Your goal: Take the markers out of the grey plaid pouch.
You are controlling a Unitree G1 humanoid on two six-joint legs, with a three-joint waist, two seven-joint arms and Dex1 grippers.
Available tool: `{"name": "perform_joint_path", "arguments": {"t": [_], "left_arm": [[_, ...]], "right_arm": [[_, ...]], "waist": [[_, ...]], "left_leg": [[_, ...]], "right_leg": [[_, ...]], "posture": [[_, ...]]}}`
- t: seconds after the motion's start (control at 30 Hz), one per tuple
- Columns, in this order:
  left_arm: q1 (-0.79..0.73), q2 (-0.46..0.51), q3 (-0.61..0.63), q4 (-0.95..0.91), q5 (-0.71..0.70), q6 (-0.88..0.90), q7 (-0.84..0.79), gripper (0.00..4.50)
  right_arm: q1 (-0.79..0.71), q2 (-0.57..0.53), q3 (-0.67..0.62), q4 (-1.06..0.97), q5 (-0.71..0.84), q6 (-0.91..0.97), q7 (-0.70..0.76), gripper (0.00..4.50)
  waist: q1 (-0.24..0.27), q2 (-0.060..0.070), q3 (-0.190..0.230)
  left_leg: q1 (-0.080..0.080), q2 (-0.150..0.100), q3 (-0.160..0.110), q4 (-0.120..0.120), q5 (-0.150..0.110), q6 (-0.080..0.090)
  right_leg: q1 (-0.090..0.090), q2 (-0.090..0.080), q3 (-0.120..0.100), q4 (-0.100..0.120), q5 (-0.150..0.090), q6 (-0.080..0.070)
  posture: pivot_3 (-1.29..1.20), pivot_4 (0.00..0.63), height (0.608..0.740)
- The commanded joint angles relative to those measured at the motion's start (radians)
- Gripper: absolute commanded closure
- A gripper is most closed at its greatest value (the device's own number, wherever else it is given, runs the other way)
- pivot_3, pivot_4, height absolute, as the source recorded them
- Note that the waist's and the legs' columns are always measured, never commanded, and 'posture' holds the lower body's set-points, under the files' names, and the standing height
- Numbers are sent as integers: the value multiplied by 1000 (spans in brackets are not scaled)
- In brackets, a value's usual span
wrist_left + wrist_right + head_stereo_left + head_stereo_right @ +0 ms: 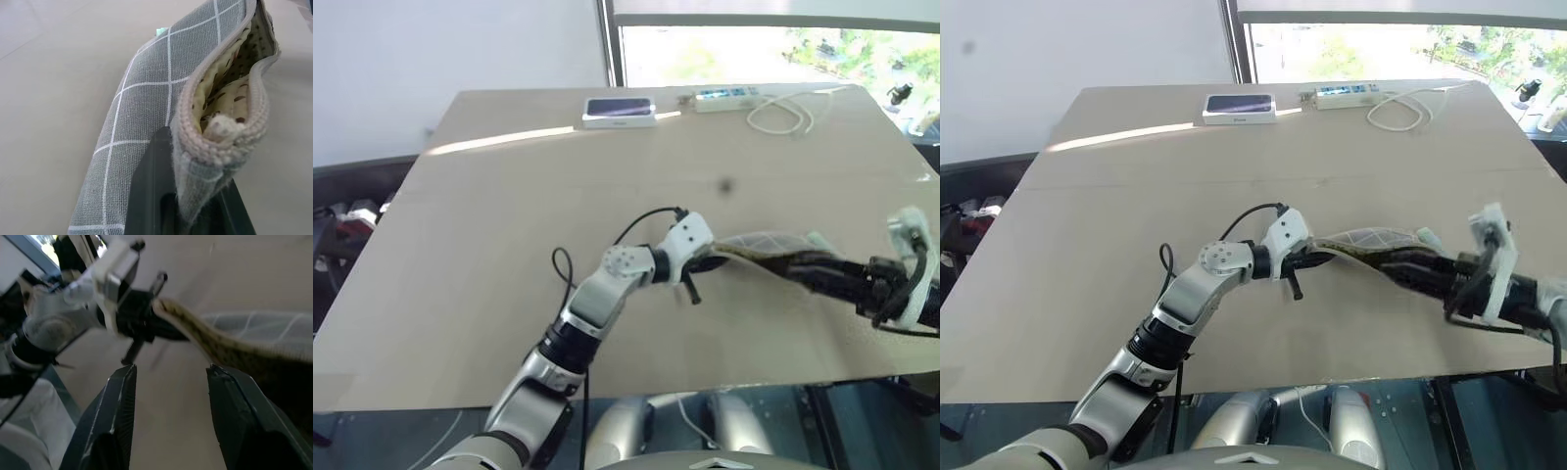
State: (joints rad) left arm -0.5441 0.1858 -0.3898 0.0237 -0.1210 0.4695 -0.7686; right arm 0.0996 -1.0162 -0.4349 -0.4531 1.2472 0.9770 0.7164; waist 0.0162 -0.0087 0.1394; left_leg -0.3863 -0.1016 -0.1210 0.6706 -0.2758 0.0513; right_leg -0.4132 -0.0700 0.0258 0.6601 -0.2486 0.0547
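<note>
1. The pouch (1371,245) hangs over the table (1136,196), its long axis running between the two grippers.
2. The left gripper (1310,257) is clamped on one end.
3. The right gripper (168,377), fingers apart and empty, faces the pouch's open mouth but is farther from it.
4. A pale tip (1427,236) pokes out of the pouch beside that gripper.

You see the soft grey fabric pouch with thin white grid lines (161,103) near the table's front edge, lifted at its corner, mouth gaping on a pale, brown-spotted lining. A pale green tip (161,31) at its far end may be a marker.
</note>
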Motion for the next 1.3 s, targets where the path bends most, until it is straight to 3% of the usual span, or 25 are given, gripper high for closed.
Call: {"name": "perform_joint_path", "arguments": {"t": [0.03,0.1,0.5,0.67,0.8,0.9,1.3], "left_arm": [[-9,-14,16,-35,-22,3,-4,4500],[-10,-15,16,-34,-24,3,-7,4500],[-31,-22,23,-33,-70,24,-55,4500],[-39,-30,26,-30,-87,28,-69,4500],[-41,-33,25,-26,-94,31,-78,4500],[-44,-37,24,-21,-95,32,-83,4500],[-79,-79,19,28,-91,16,-90,4500]], "right_arm": [[20,-19,-4,-28,-71,-16,46,3880],[4,-1,10,-15,-97,-14,15,4457],[-203,115,116,57,-199,21,-162,4457],[-230,15,312,28,-476,-90,-109,4457],[-263,-58,465,10,-686,-217,-37,3267],[-315,-72,548,27,-828,-271,-37,1651],[-501,-95,776,39,-1185,-401,136,1522]], "waist": [[0,0,0],[0,0,0],[1,0,0],[1,0,0],[-2,0,0],[-3,0,0],[-1,0,1]], "left_leg": [[0,0,0,0,0,0],[0,0,0,0,0,0],[0,0,0,0,0,0],[0,0,0,0,0,0],[0,0,0,0,0,-1],[0,0,0,0,0,-1],[0,0,-1,0,0,-1]], "right_leg": [[0,0,0,0,0,0],[0,0,0,0,0,0],[0,0,0,0,0,0],[0,0,0,-1,0,0],[-1,0,-1,-1,0,0],[-1,0,0,-1,0,0],[-1,0,-1,-2,0,0]], "posture": [[0,150,740],[0,150,740],[0,150,740],[0,150,740],[0,150,740],[0,150,740],[0,150,740]]}}
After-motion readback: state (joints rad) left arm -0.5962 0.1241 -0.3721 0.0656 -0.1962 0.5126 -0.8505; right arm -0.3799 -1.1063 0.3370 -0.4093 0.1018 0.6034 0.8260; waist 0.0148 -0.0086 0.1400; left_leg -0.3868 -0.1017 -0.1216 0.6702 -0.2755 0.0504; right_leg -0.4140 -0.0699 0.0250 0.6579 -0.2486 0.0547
